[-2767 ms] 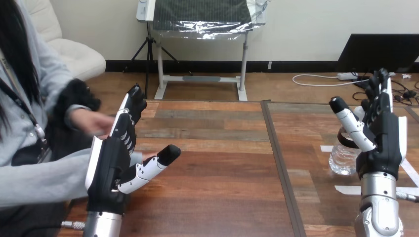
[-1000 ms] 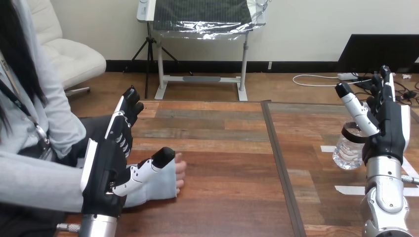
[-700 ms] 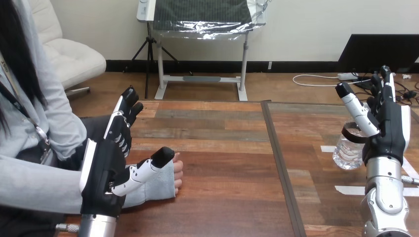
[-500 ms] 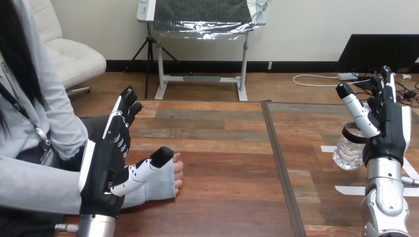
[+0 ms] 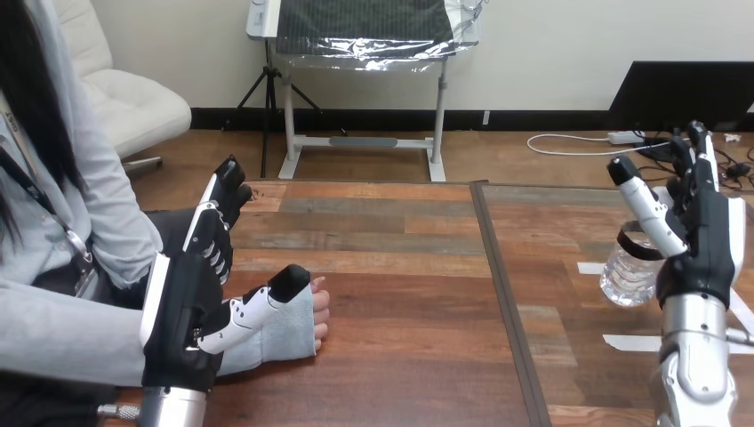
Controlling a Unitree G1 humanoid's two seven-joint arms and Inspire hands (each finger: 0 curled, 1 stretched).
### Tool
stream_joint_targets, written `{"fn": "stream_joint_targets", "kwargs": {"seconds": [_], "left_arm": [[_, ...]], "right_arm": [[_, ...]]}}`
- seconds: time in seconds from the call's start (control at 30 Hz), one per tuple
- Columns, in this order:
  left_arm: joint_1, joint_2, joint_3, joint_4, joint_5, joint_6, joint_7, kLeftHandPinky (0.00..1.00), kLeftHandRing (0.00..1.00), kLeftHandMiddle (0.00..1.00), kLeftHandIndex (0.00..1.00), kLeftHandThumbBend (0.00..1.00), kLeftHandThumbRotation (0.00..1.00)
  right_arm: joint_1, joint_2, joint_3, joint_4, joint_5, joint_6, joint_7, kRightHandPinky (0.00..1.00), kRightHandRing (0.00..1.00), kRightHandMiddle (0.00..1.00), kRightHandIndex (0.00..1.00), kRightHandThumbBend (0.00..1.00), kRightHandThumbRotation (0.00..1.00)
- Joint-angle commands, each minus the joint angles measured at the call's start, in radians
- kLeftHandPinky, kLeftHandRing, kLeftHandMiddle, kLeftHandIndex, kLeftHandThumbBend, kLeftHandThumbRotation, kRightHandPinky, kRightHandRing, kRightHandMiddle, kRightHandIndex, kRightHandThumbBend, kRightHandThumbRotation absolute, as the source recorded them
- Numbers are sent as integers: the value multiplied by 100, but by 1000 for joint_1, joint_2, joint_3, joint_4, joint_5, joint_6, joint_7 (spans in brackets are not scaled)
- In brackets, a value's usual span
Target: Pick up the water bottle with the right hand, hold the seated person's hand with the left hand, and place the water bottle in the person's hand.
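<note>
A clear water bottle with a black band stands on the table at the right, partly hidden behind my right hand. That hand is open, fingers straight up and thumb stretched toward the bottle's top, close beside it. At the left my left hand is open too, fingers pointing up and thumb out to the right. The person's hand, in a grey sleeve, rests on the table just behind my left thumb; whether they touch I cannot tell.
White tape marks lie on the table around the bottle. A dark seam runs front to back through the wooden table. The person sits at the left edge.
The person's hand has come down from behind my raised left fingers to rest on the table by my thumb. My right hand has shifted slightly right; the bottle has stayed put.
</note>
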Motion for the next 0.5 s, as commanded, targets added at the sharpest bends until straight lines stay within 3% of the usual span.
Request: {"fn": "stream_joint_targets", "kwargs": {"seconds": [0.0,0.17,0.27,0.47], "left_arm": [[-65,-6,3,10,5,-12,3,99,95,96,94,100,48],[-73,-7,4,22,6,-15,1,99,94,96,94,100,48],[-75,-8,5,25,8,-16,1,99,94,96,94,100,48],[-82,-10,3,32,-4,-9,-10,100,95,96,94,100,48]], "right_arm": [[3,15,-13,-26,9,-62,-3,99,98,94,98,100,52],[15,19,-9,-40,4,-102,-18,98,96,94,97,100,52],[24,26,-15,-52,19,-129,-3,97,96,93,97,100,52],[39,31,-8,-75,2,-188,-42,95,94,92,95,100,52]]}}
